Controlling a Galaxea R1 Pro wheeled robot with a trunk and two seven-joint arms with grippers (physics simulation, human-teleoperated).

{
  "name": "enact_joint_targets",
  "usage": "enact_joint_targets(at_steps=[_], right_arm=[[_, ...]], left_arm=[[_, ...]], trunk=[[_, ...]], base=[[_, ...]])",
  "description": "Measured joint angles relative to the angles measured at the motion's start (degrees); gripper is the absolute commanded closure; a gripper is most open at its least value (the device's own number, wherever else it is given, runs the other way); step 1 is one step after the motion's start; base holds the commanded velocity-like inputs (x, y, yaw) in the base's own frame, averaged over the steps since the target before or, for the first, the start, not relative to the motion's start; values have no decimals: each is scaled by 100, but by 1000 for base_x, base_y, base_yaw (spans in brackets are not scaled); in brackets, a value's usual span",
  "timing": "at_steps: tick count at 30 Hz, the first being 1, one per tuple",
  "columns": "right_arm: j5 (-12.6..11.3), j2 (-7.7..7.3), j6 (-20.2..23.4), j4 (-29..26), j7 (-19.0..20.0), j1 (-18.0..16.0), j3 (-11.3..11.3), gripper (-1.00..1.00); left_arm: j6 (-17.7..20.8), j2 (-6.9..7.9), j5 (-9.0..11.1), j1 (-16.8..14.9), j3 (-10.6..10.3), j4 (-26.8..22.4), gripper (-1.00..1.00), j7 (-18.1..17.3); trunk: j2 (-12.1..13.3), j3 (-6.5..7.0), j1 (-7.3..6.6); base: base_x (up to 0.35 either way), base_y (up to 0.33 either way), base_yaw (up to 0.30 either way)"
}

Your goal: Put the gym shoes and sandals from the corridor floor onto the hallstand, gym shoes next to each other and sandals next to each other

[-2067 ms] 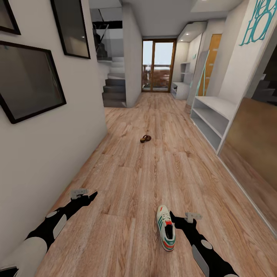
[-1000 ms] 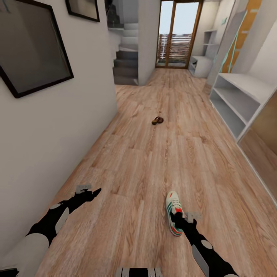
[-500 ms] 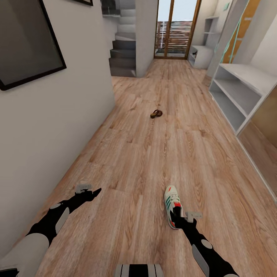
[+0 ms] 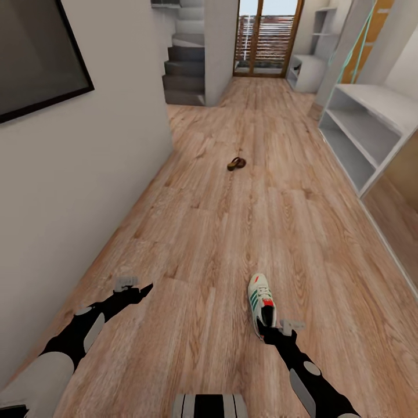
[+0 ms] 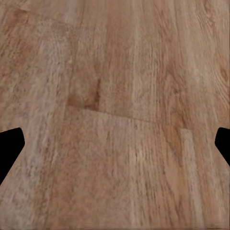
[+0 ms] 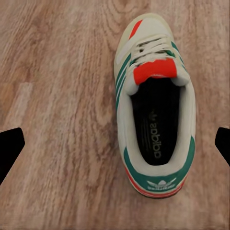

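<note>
— What changed?
— The right end effector has closed in over the gym shoe on the corridor floor, fingers spread.
— And the left end effector?
— Spread too, still hovering.

Beside you on the left runs a white wall carrying a dark, black-framed picture. Ahead, grey stairs climb beside a white pillar. At the corridor's far end stands a wood-framed glass door, with what may be slatted railing behind it.
</note>
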Motion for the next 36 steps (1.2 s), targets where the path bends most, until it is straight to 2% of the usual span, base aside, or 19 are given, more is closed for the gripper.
enact_joint_targets(at_steps=[28,36], right_arm=[[0,0,0,1,3,0,0,-100],[0,0,-1,0,5,-1,0,-100]], left_arm=[[-1,0,0,0,-5,0,-100,0],[-7,0,2,-1,-5,0,-100,0]], trunk=[[-38,-879,72],[-38,-890,72]], base=[[0,0,0],[0,0,0]])
